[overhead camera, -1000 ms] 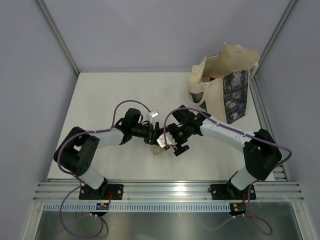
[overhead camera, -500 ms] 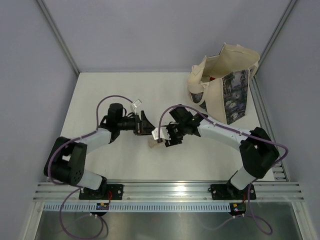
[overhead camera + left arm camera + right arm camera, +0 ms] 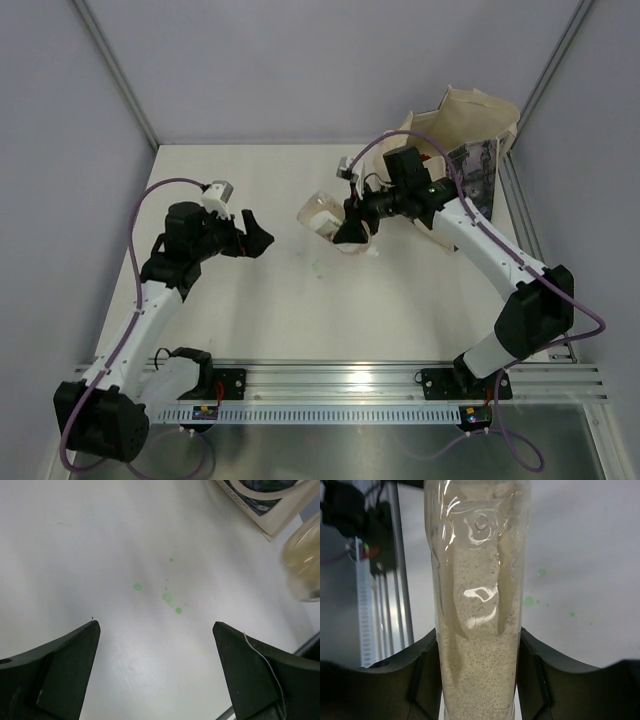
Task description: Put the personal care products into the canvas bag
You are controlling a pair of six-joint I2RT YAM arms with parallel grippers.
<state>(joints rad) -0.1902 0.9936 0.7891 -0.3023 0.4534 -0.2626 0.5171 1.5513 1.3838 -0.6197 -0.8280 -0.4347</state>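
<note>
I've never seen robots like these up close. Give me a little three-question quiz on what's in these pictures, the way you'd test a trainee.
1. True or false: the left gripper is holding something.
2. What does the right gripper hold? A) a red-capped bottle B) the beige pouch C) a white tube
3. Fill in: the small spots on the table are ____ in colour.

Key:
1. False. It is open and empty.
2. B.
3. Green.
</note>
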